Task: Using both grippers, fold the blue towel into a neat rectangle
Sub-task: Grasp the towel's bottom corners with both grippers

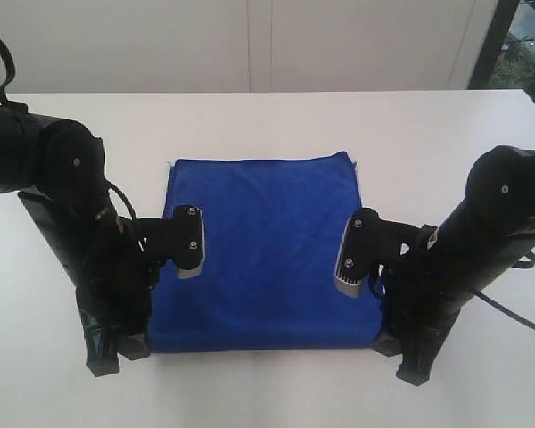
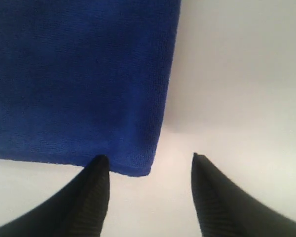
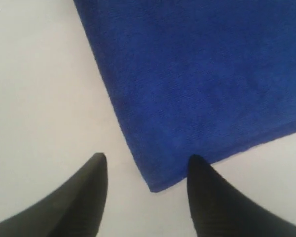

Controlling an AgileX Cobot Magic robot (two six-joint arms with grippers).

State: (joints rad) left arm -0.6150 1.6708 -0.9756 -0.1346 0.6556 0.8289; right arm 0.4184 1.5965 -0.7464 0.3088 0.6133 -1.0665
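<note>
Exterior view: the deep royal-blue terry towel (image 1: 263, 241) lies flat mid-way across the white table (image 1: 410, 134), roughly square, edges fairly even. Both arms are bent with elbows high and forearms sloping down. The left black claw gripper (image 1: 116, 352) stands at the near left corner and the right black claw gripper (image 1: 401, 358) at the near right corner, tips at the tabletop.

Left wrist view: fingers (image 2: 96, 197) spread wide, nothing held. The towel corner lies between them, one tip at the hem.

Right wrist view: fingers (image 3: 212, 207) equally wide and empty, with the corner between them and one tip over the edge.

Judgement: I am between folds. The next move calls for both claws to close on these corners together and carry them evenly.
</note>
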